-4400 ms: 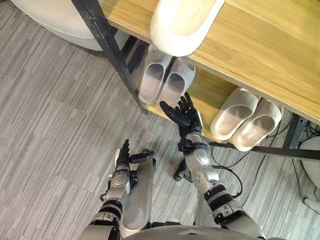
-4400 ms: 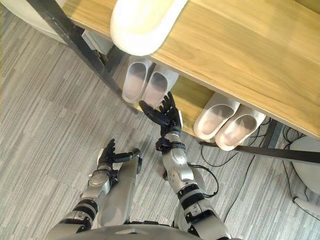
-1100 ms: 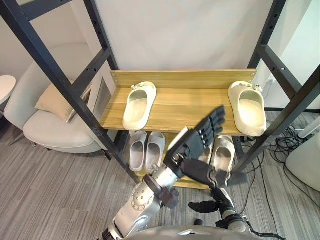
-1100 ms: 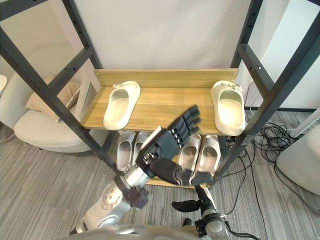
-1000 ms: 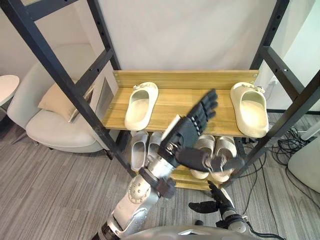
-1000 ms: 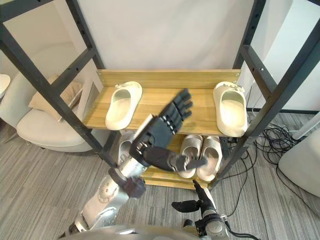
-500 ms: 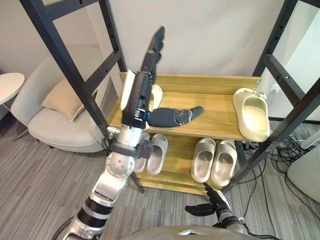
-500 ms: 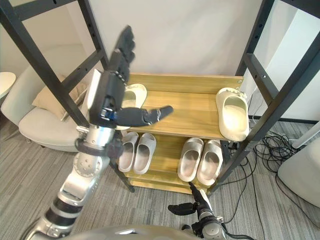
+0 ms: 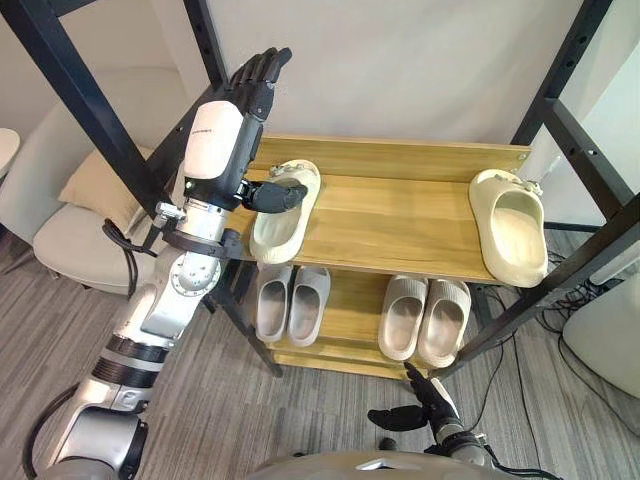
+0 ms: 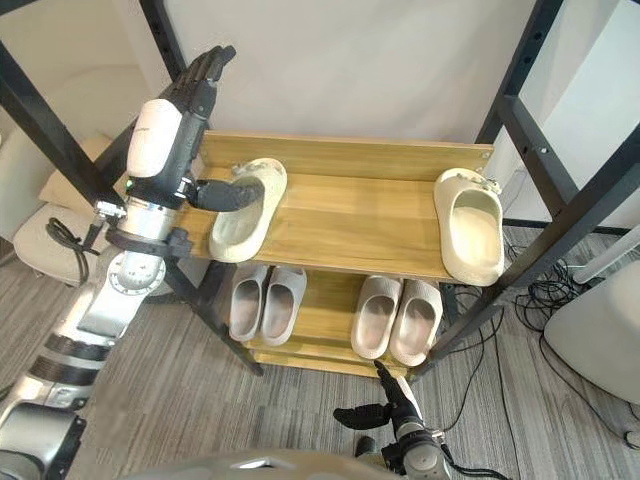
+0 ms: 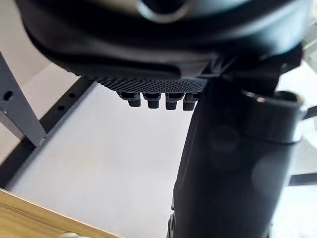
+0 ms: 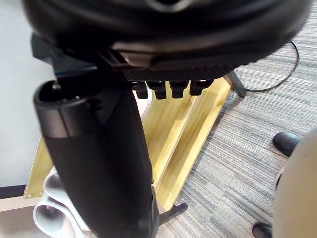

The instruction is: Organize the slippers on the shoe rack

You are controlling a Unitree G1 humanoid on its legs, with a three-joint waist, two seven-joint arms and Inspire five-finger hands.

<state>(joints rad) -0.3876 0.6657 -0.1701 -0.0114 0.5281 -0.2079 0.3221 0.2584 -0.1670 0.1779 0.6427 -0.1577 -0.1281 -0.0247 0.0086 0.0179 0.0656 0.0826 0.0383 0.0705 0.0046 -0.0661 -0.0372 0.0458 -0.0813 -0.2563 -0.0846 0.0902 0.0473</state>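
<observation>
Now left hand (image 9: 218,140) beside slipper (image 9: 281,226).

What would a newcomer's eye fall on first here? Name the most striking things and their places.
The left hand stands open and high beside the rack's left post, its thumb toward the cream slipper at the top shelf's left end. The other cream slipper lies apart at that shelf's right end; the left grey pair and the right grey pair sit on the lower shelf. The right hand hangs open near the floor.
</observation>
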